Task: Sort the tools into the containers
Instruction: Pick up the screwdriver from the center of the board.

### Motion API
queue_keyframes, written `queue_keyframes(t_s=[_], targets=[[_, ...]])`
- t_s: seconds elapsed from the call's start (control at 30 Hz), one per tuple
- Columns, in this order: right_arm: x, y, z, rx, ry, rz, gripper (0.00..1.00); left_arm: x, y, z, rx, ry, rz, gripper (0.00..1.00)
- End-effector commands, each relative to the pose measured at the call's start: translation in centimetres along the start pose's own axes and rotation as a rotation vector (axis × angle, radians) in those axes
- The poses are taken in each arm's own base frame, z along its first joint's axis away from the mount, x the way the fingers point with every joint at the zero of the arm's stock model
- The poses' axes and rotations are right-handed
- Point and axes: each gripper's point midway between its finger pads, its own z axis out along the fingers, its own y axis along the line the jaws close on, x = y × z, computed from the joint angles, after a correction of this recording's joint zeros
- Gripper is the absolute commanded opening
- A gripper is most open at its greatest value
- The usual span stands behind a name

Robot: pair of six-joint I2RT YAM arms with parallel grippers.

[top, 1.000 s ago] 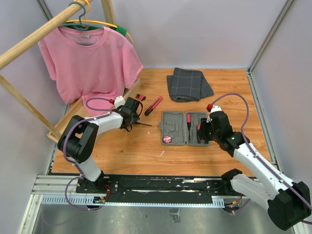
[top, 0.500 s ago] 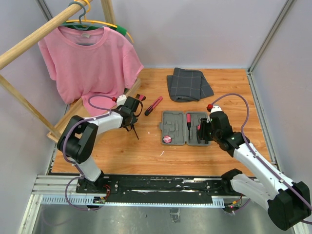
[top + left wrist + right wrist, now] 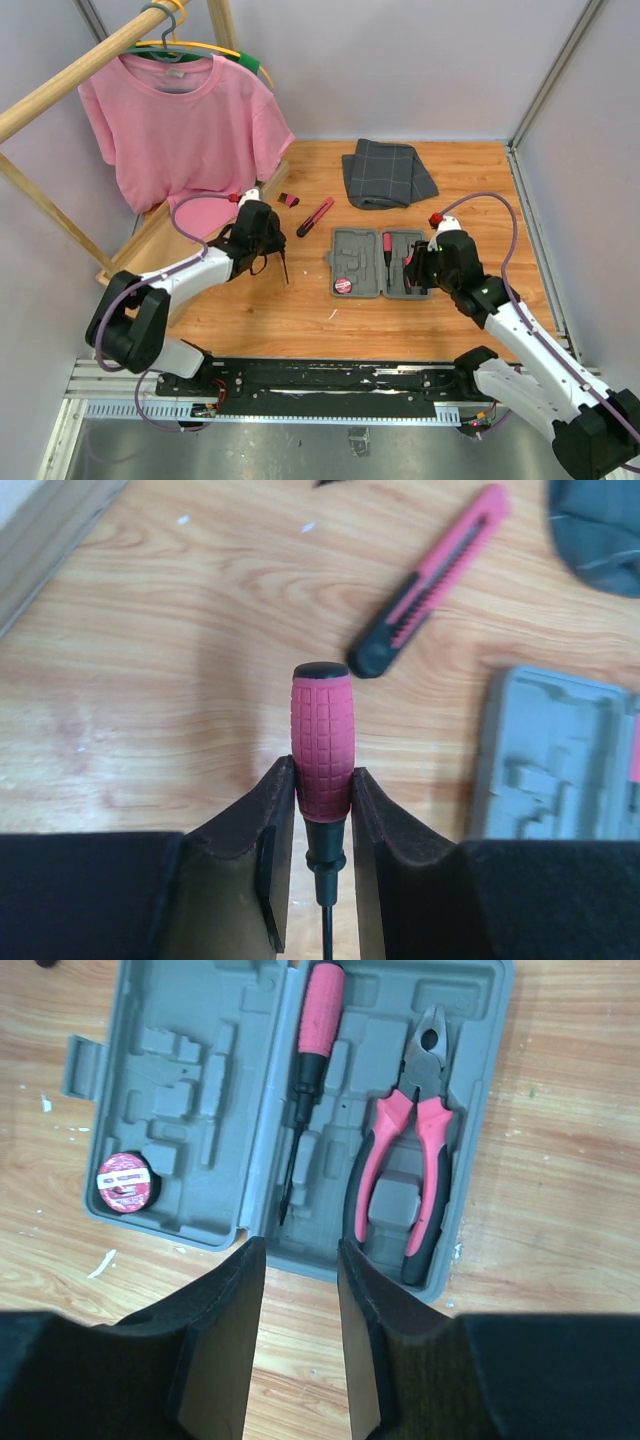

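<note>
Screwdriver was clamped by its pink handle in your left gripper, left of centre in the top view, probably for carrying to the grey tool case, while your right gripper hung over that case, fingers parted and empty.

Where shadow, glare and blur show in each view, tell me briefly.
Left wrist: screwdriver sharp, throwing a soft shadow on the table to its left. Right wrist: tool case crisp, no glare. Top external: even light, nothing blown out.
</note>
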Motion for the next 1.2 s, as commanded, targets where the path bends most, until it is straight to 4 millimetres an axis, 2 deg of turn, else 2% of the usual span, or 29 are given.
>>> queue_keyframes(t_s=[0.0,0.27,0.43,0.53,0.77,0.87,1.03,1.17], targets=[[-1.1,1.2,-0.6,-0.065,-0.050,0.020,0.37,-2.8,-5.5,-2.8,0.271,-0.068,0.054,0.09],[-3.4,4.2,-2.6,-0.224,-0.127,0.013,0.40,-5.1,-10.1,-8.3,0.506,-0.145,0.104,0.09],[-5.4,7.3,-4.1,-0.398,-0.217,0.096,0.49,-4.9,-13.8,-11.8,0.643,-0.181,0.122,0.07],[-6.2,9.3,-4.7,-0.514,-0.250,0.157,0.50,-4.0,-15.8,-13.1,0.713,-0.174,0.111,0.06],[-6.1,13.3,-5.7,-0.665,-0.281,0.174,0.50,-2.5,-18.9,-14.5,0.794,-0.157,0.080,0.04],[-5.3,14.8,-6.0,-0.712,-0.292,0.175,0.50,-2.2,-19.9,-15.0,0.836,-0.142,0.056,0.04],[-4.6,16.8,-6.1,-0.788,-0.288,0.192,0.50,-1.4,-21.2,-15.6,0.882,-0.126,0.034,0.03],[-4.0,17.7,-5.5,-0.803,-0.244,0.196,0.50,-0.9,-21.8,-16.1,0.907,-0.113,0.035,0.03]])
